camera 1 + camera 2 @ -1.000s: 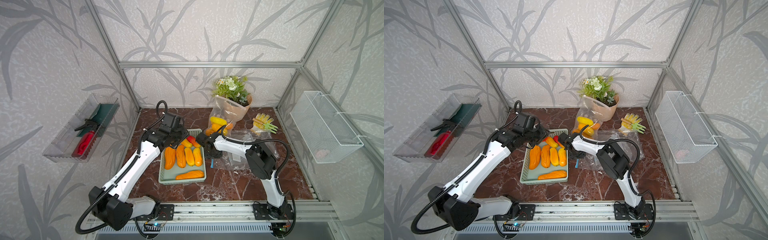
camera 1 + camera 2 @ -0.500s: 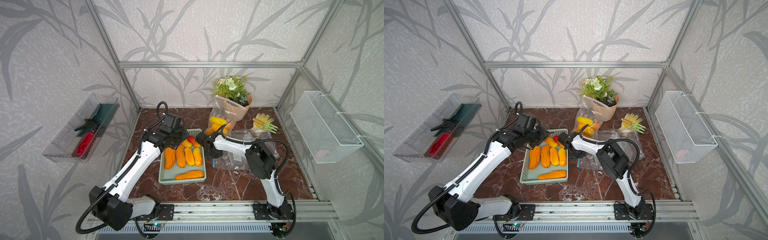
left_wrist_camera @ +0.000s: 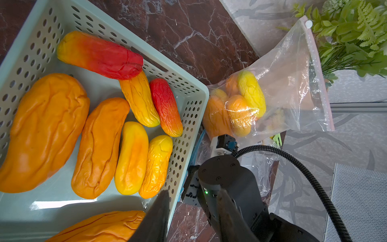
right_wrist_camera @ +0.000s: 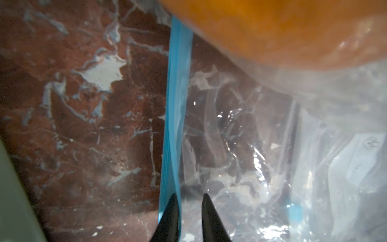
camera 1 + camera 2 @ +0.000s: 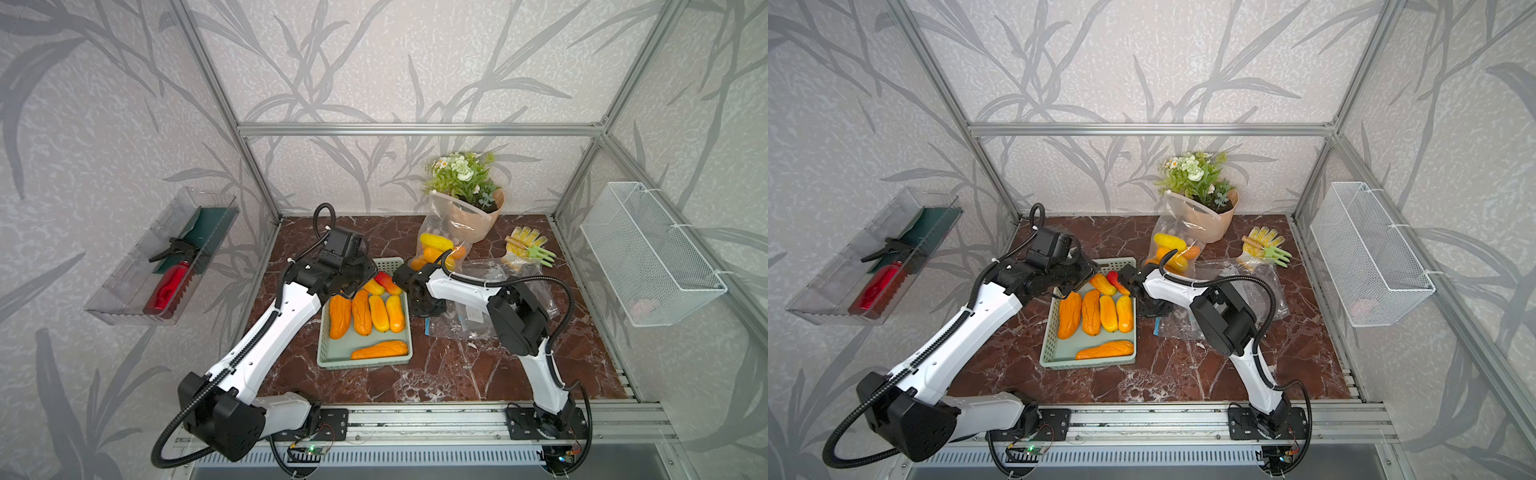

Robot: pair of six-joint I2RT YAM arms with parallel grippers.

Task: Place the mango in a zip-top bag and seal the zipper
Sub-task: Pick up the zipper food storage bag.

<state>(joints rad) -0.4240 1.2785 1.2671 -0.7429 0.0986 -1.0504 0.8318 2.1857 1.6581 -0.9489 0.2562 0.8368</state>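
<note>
The right tool (image 4: pixel 189 210) is low over the dark red marble counter (image 4: pixel 83 125). Its tips are slightly apart, one at the edge of the light-blue zipper (image 4: pixel 176 104) of the zip-top bag (image 4: pixel 240 146), with nothing visibly pinched. The clear bag lies flat just right of a mint-green basket (image 5: pixel 361 363), under the right arm. The left tool (image 3: pixel 192 209) hovers over the basket's far end, fingers spread and empty. Orange, yellow and red mangoes (image 5: pixel 365 311) lie in the basket. Farther back, a second bag (image 5: pixel 444 226) of mangoes leans against a potted plant (image 5: pixel 486 216).
</note>
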